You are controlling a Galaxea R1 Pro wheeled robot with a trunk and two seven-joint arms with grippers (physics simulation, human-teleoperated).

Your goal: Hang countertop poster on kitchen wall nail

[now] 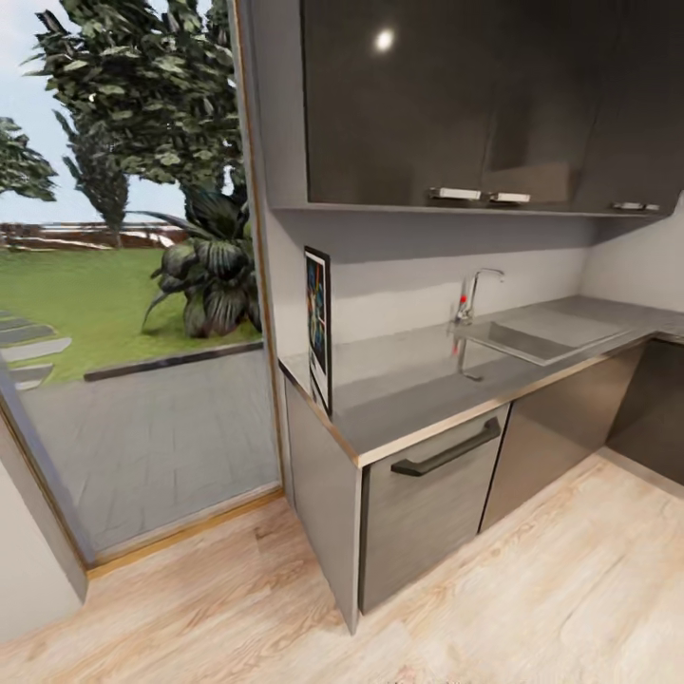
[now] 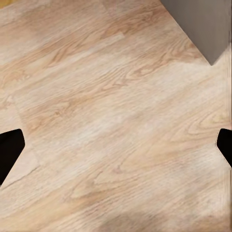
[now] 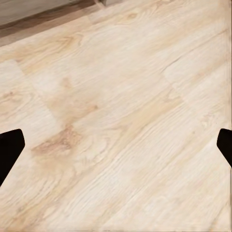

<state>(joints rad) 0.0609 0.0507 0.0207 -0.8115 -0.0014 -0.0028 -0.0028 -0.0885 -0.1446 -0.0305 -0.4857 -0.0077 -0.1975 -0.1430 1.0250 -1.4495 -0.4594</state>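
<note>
At centre frame in the head view, the poster (image 1: pixel 317 328) stands upright on the countertop's (image 1: pixel 418 399) left end. Both wrist views show wood floor (image 2: pixel 116 125), with the left gripper (image 2: pixel 116 147) and right gripper (image 3: pixel 116 147) spread wide, holding nothing.

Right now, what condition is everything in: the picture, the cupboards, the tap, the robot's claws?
poster: upright at the kitchen countertop's left end, not picked up.
upper cabinets: doors closed.
drawer: shut.
tap: no water seen.
left gripper: open, holding nothing, over the wooden floor.
right gripper: open, holding nothing.

Surface (image 1: pixel 418 389) is mostly bare between the poster (image 1: pixel 317 328) at its window end and the tap (image 1: pixel 472 294); overhead cabinets (image 1: pixel 456 104) cap the room above.
</note>
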